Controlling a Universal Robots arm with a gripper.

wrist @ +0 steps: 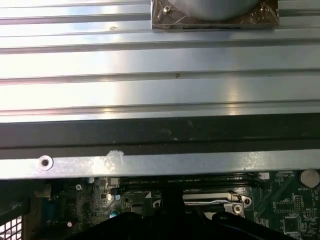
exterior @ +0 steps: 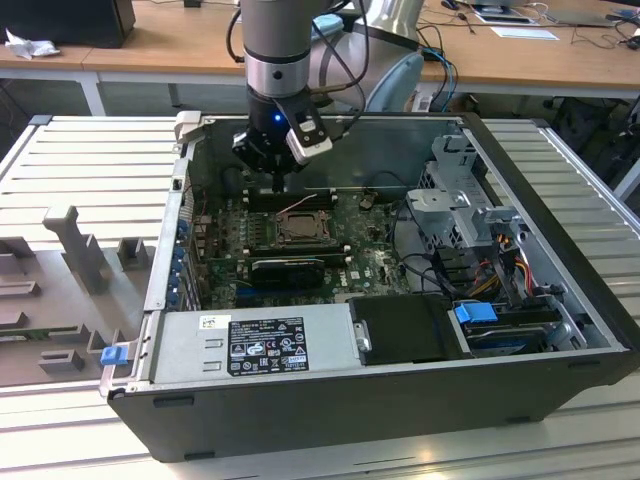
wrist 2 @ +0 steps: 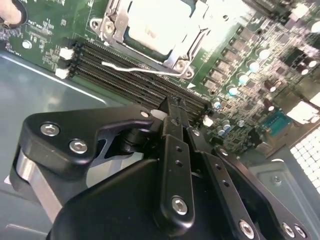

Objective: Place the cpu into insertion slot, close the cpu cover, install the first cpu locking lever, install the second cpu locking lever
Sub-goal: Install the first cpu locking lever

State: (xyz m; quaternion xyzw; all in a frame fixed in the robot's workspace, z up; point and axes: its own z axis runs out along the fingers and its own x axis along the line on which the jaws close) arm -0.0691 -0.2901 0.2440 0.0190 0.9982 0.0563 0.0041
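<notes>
One black pincer (wrist 2: 175, 107) hangs from our arm inside the open dark computer case (exterior: 560, 330), over the far edge of the green circuit board (wrist 2: 45, 25), just above the row of long black memory slots (wrist 2: 120, 75). We see its two slim black fingers (wrist 2: 174, 150) pressed together at the tip with nothing between them, so we carry nothing.

Just beyond the fingertips, across those memory slots, lies the insertion slot (wrist 2: 155, 30), a square socket with a dark frame. In the second wrist view the cpu (wrist 2: 157, 22), a flat square chip with a pale silvery metal top, sits in it, and the cpu cover (wrist 2: 112, 27), a thin bright steel frame plate with a square window, appears to lie down around the chip. A thin bent wire locking lever (wrist 2: 140, 67) runs along the socket's near edge, its long axis parallel to the memory slots and crosswise to our fingers; we judge it not yet latched. In the exterior view the socket (exterior: 299, 228) lies toward the camera from the pincer (exterior: 277, 182).

Ribbed pale aluminium forms the table (exterior: 90, 170) under the case.
</notes>
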